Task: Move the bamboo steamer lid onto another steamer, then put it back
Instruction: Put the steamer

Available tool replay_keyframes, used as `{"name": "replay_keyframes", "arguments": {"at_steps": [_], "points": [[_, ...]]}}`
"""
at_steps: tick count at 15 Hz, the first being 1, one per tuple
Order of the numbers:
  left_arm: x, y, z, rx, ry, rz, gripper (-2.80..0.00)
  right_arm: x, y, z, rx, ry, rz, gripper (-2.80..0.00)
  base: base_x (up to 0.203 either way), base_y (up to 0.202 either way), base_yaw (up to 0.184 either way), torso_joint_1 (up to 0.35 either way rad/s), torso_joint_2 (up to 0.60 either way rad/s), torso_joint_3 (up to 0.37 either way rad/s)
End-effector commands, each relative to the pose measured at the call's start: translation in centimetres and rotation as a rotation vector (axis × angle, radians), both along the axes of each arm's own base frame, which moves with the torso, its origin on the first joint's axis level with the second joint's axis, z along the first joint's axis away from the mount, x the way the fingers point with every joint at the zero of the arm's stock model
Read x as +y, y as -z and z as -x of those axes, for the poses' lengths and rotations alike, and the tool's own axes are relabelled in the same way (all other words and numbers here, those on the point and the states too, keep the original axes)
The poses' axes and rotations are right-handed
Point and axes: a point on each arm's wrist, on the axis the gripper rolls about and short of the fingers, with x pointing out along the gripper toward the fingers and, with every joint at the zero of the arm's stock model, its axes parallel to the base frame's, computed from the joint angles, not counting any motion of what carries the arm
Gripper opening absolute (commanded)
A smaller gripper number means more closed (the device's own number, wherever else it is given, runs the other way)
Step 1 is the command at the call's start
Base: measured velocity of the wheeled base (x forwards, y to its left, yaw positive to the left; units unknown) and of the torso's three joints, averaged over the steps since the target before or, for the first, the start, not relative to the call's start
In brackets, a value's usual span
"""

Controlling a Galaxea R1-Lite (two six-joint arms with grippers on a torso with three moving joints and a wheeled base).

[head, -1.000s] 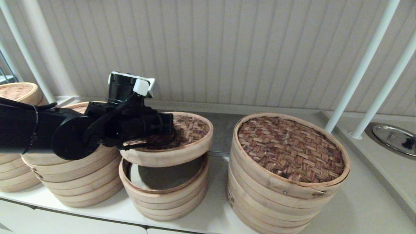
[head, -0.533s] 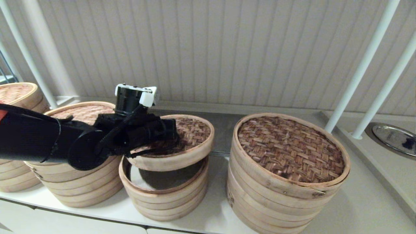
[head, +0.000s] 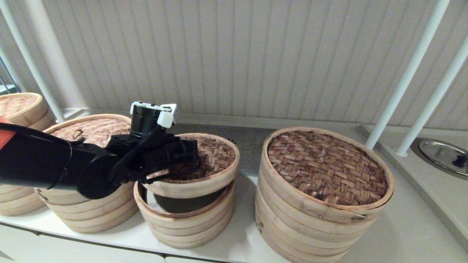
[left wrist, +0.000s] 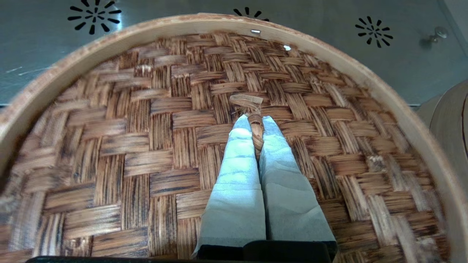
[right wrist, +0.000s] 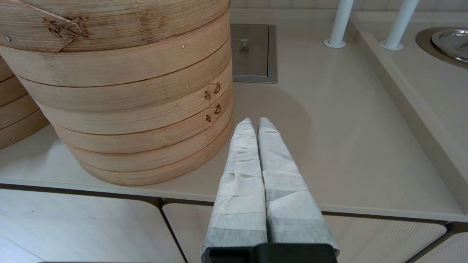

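Bamboo steamer lid (head: pixel 214 155) tilted above smallest steamer (head: pixel 184 215), left end effector (left wrist: pixel 256 126) pinching its loop handle (left wrist: pixel 255 128)

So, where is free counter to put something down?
Bare counter lies right of the widest steamer, toward the white posts. It is crowded on the left: left gripper holds the bamboo steamer lid over the smallest steamer, beside another steamer.
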Motion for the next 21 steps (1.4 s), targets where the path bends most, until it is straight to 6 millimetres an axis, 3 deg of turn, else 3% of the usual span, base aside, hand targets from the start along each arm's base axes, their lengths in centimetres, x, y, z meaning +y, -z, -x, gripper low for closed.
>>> {"name": "replay_keyframes", "arguments": {"at_steps": [1, 13, 21], "points": [[0.1, -0.2, 0.2, -0.006, -0.002, 0.005, -2.8, 0.0, 0.1, 0.0, 0.002, 0.0, 0.0, -2.8, 0.0, 0.0, 0.0, 0.0, 0.0, 0.0], [0.6, 0.8, 2.3, 0.012, -0.017, -0.017, -2.8, 0.0, 0.1, 0.0, 0.002, 0.0, 0.0, -2.8, 0.0, 0.0, 0.0, 0.0, 0.0, 0.0], [0.8, 1.8, 2.6, -0.032, -0.015, 0.002, -2.8, 0.0, 0.1, 0.0, 0.002, 0.0, 0.0, -2.8, 0.0, 0.0, 0.0, 0.0, 0.0, 0.0]]}}
